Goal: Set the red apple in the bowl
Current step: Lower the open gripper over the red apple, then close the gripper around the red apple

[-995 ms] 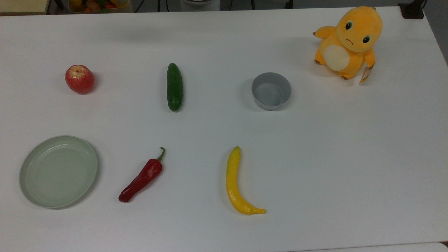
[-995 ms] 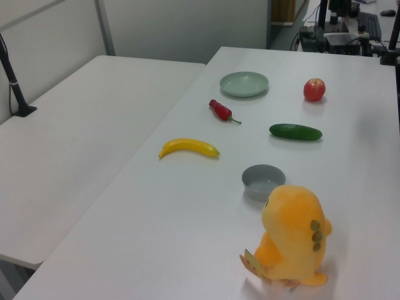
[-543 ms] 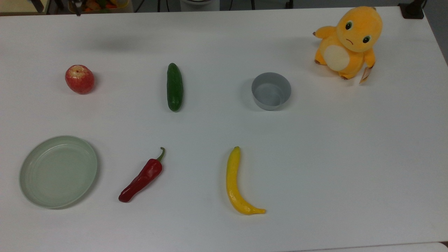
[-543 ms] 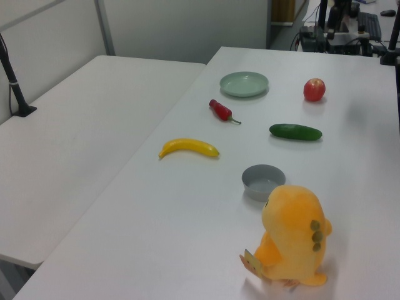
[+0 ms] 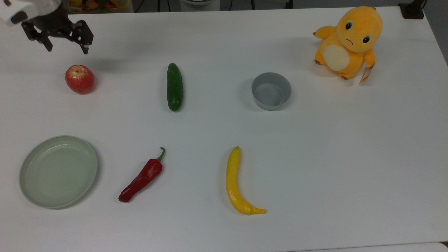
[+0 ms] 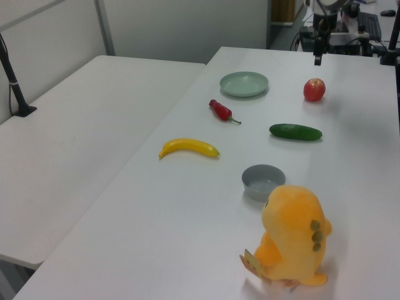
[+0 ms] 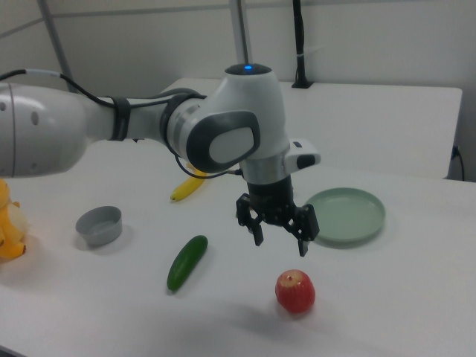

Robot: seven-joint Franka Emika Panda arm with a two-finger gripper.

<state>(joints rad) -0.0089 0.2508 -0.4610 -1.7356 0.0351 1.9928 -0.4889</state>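
Progress: early approach stage, by judgement; no grasp had been made and the full transfer was left to do.
End effector: the end effector (image 5: 66,44) hung above the desk (image 5: 224,133) with its fingers spread wide and nothing between them. In the top view it sat just above the fruit; in the right view it hung above and to the right view's left of it, apart from it.
Red apple: the red apple (image 5: 79,79) rested on the desk, stem dimple up, near the top view's left edge.
Grey bowl: the grey bowl (image 5: 271,91) stood empty, well apart from the apple, with a cucumber (image 5: 174,86) lying between them.
Remaining steps: descent over the apple, closure on it, lift, carry past the cucumber, release into the bowl.
Non-targets: the pale green dish (image 5: 58,171) and red chili pepper (image 5: 141,176) were not part of the task.
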